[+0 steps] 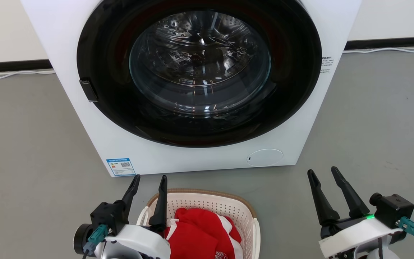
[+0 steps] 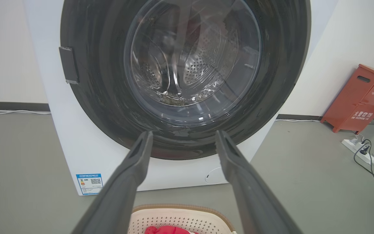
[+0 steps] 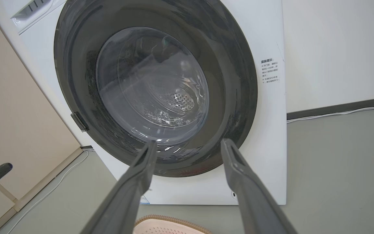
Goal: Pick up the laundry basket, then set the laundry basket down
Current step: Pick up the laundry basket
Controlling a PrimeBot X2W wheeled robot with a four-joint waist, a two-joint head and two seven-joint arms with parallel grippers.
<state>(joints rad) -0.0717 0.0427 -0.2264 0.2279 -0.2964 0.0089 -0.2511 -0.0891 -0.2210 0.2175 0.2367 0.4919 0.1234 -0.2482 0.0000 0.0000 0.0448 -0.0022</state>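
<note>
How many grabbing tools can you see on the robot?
2. The left black two-fingered tool hovers by the left edge of the cream-white perforated plastic laundry basket; the right black two-fingered tool is over grey floor, right of it.

A white front-loading washer [image 1: 67, 43] stands on the grey floor [image 1: 372, 126], its round glass door [image 1: 199, 61] shut. A blue label [image 1: 120, 167] sits at the washer's lower left corner, and a round white cap [image 1: 264, 157] at its lower right. To the right of the washer stand a red cabinet [image 2: 359, 99] and a power strip [image 2: 357, 148]. A red garment [image 1: 196, 233] lies in front of the washer.
</note>
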